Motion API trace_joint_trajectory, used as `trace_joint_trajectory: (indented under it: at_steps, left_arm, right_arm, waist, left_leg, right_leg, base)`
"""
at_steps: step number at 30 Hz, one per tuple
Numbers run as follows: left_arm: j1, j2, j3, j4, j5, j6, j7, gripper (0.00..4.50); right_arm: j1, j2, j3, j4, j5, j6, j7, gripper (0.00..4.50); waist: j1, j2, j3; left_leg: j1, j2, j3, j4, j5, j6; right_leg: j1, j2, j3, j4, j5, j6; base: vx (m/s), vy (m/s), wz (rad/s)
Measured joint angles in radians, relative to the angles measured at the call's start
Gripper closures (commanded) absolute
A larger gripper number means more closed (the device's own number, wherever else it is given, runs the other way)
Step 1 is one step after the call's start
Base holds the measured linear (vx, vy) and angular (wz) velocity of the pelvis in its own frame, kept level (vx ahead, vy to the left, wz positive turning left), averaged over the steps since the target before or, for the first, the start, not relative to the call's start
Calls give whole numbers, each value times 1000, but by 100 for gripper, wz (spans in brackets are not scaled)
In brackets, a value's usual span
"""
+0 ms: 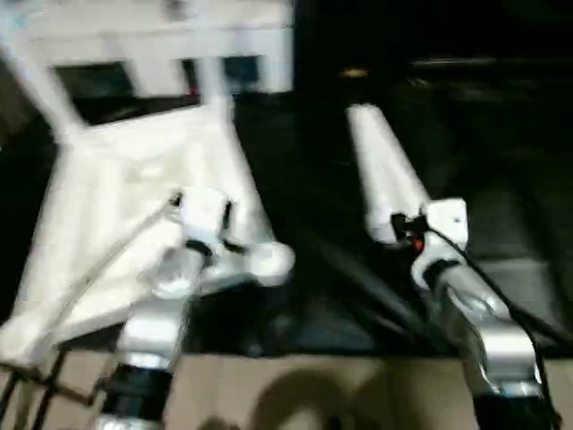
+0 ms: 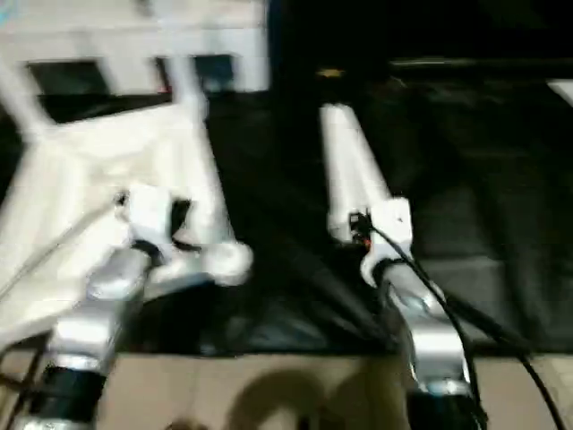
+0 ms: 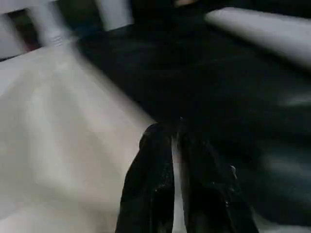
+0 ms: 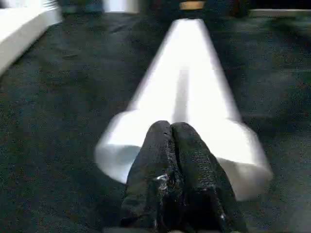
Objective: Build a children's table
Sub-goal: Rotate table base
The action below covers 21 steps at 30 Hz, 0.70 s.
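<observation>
Tabletop [image 1: 134, 206]: white, lying on the black mat on the robot's left; its near corner socket [image 1: 269, 260] sticks out toward the middle of the mat, just beside the left wrist. Two legs already rise from its far corners, blurred.
Loose legs [image 1: 383, 170]: two white tubes lying side by side on the mat on the robot's right, well apart from the tabletop, running away from the robot; their flared ends are the near ends.
Left claw [image 3: 176, 145]: black fingers almost together, with only a thin slit between them, and nothing visible in it; it hangs over the tabletop's right edge, where white plastic meets black mat.
Right claw [image 4: 171, 133]: fingers pressed together, gripping nothing; the tips sit just at the flared ends of the loose legs, on top of them or right above them, which of the two I cannot tell.
Mat [image 1: 501, 206]: black, covering the work area; its near edge runs across the bottom of the head views, with brown floor [image 1: 358, 394] below it.
Open room: a wide bare strip of mat lies between the tabletop's right edge and the loose legs; more bare mat stretches to the right of the legs, out to the picture's edge.
Far edge: a white framed piece of furniture [image 1: 161, 45] stands behind the tabletop, close to its far corners; right of it the background is dark.
Cables: a black cable [image 1: 483, 278] runs along the right forearm, above the mat.
</observation>
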Motion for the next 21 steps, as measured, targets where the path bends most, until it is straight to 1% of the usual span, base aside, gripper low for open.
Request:
trace_joint_trajectory:
  at_steps: [1, 2, 3, 4, 5, 6, 7, 8, 9, 10, 11, 12, 13, 14, 15, 16, 17, 18, 19, 20, 21]
  left_arm:
    - [2, 6, 7, -10, -2, -5, 1, 409]
    - [3, 10, 19, -23, -4, -8, 3, 392]
    - [14, 20, 43, -39, -14, -10, 7, 392]
    - [36, 22, 75, -44, -25, -9, 11, 382]
    - [37, 22, 89, -44, -36, -5, 13, 375]
    - [38, 6, 98, -65, -46, -10, 17, 372]
    - [55, -6, 97, -69, -52, -10, 19, 372]
    - [74, -7, 99, -70, -56, -7, 20, 351]
    - [84, -4, 105, -70, -56, -4, 22, 351]
    - [83, 0, 109, -76, -57, 0, 23, 341]
    - [83, 7, 110, -85, -58, 2, 22, 337]
    - [84, 15, 111, -98, -59, 3, 21, 332]
    - [83, 20, 112, -102, -60, 3, 21, 324]
    - [84, 23, 112, -111, -62, 4, 19, 305]
    - [88, 22, 113, -132, -63, 2, 20, 300]
    - [98, 18, 118, -161, -64, -5, 20, 300]
    - [103, 11, 118, -172, -64, -6, 20, 296]
    - [128, 8, 118, -191, -64, -6, 20, 271]
    - [146, 7, 117, -200, -63, -6, 20, 271]
    - [166, 7, 115, -213, -62, -6, 21, 257]
    - [177, 5, 112, -226, -62, -5, 21, 257]
  right_arm:
    - [-10, -1, -1, -2, 3, 0, 3, 450]
    - [-21, 1, 0, -5, 8, -1, 10, 450]
    - [-33, 14, 6, -6, 17, -1, 23, 450]
    - [-44, 30, 34, -18, 26, -5, 40, 450]
    - [-33, 27, 41, -47, 38, -18, 54, 421]
    - [-41, 16, 41, -52, 45, -27, 66, 413]
    - [-37, 12, 40, -42, 49, -28, 75, 413]
    - [-28, 10, 41, -37, 54, -27, 83, 408]
    - [-24, 10, 41, -37, 58, -28, 91, 408]
    - [-26, 9, 41, -39, 62, -30, 102, 388]
    - [-22, 11, 41, -39, 65, -31, 108, 375]
    - [-19, 14, 47, -39, 69, -31, 111, 369]
    - [-19, 18, 50, -39, 71, -31, 112, 367]
    - [-17, 26, 56, -42, 72, -32, 113, 344]
    - [-18, 29, 64, -43, 75, -34, 115, 332]
    - [-18, 30, 80, -47, 79, -35, 119, 332]
    - [-18, 31, 85, -47, 79, -36, 120, 326]
    - [-18, 30, 91, -47, 81, -35, 123, 313]
    - [-16, 30, 92, -47, 83, -34, 127, 313]
    - [-13, 29, 94, -47, 86, -33, 130, 289]
    - [-8, 29, 96, -47, 87, -32, 132, 289]
  waist:
    - [-1, 36, -3]
    - [-10, 77, 0]
    - [-9, 80, -1]
    - [-34, 68, -5]
    - [-34, 44, -8]
    - [-14, 21, -5]
    - [-8, 30, -3]
    - [-9, 32, -3]
    - [-15, 33, 2]
    - [-31, 44, 8]
    - [-51, 50, 17]
    - [-79, 57, 21]
    - [-89, 65, 26]
    - [-95, 65, 28]
    - [-91, 50, 29]
    - [-77, 30, 26]
    - [-64, 22, 24]
    - [-52, 20, 26]
    - [-42, 24, 25]
    - [-38, 28, 23]
    - [-32, 32, 21]
  left_leg:
    - [6, -25, 1, -58, -4, 11]
    - [6, -28, -1, -103, -7, 84]
    - [8, -7, -15, -96, 5, 99]
    - [8, -25, -12, -91, 11, 91]
    - [6, -30, 5, -87, 14, 84]
    - [-16, -28, 17, -66, 10, 69]
    - [-30, -29, -23, -30, 6, 64]
    - [-32, -26, -68, 1, 8, 29]
    - [-18, -11, -94, -6, 17, -14]
    - [9, 23, -102, -52, -1, -105]
    - [7, 44, -100, -63, 0, -106]
    - [9, 57, -107, -85, -1, -106]
    - [11, 66, -112, -109, -1, -106]
    - [19, 64, -111, -127, -1, -106]
    - [34, 59, -100, -141, -1, -106]
    - [43, 47, -95, -157, 0, -107]
    - [55, 45, -94, -166, 1, -109]
    - [55, 44, -90, -181, 1, -110]
    - [52, 47, -89, -191, 3, -111]
    - [45, 50, -88, -201, 12, -120]
    - [44, 57, -87, -210, 26, -125]
  right_leg:
    - [20, 35, -24, -44, 19, 65]
    - [49, 66, -68, -92, 36, 144]
    - [34, 46, -78, 6, 21, 189]
    - [10, -18, -38, 124, -14, 164]
    - [4, -78, 24, 136, -44, 136]
    - [-3, -132, 63, 94, -65, 90]
    - [-5, -141, 50, 86, -55, 89]
    - [-4, -148, 34, 82, -50, 86]
    - [-2, -153, 11, 77, -50, 82]
    - [6, -160, -29, 63, -49, 80]
    - [19, -158, -49, 39, -48, 78]
    - [38, -146, -70, -7, -49, 77]
    - [56, -138, -81, -28, -52, 68]
    - [71, -136, -71, -25, -69, 49]
    - [102, -138, -48, -24, -48, 45]
    - [129, -141, -22, -20, -31, 65]
    - [122, -141, -18, -27, -37, 69]
    - [115, -145, -24, -40, -37, 68]
    - [117, -145, -29, -47, -37, 68]
    - [116, -145, -34, -54, -37, 68]
    - [115, -141, -40, -60, -35, 65]
  base:
    - [-63, -178, -12]
    - [-53, 21, -27]
    - [-53, 21, -27]
    - [-31, 53, -13]
    - [-61, -80, -8]
    - [-61, -80, -8]
    - [-135, -74, -33]
    - [-151, -40, -46]
    - [-151, -40, -46]
    - [-112, -17, -33]
    - [-113, 14, -6]
    - [-113, 14, -6]
    - [-135, 11, 4]
    - [-88, 9, 3]
    - [-88, 9, 3]
    - [-47, -56, 5]
    - [-36, -73, -7]
    - [-36, -73, -7]
    - [0, 0, 0]
    - [0, 0, 0]
    - [0, 0, 0]
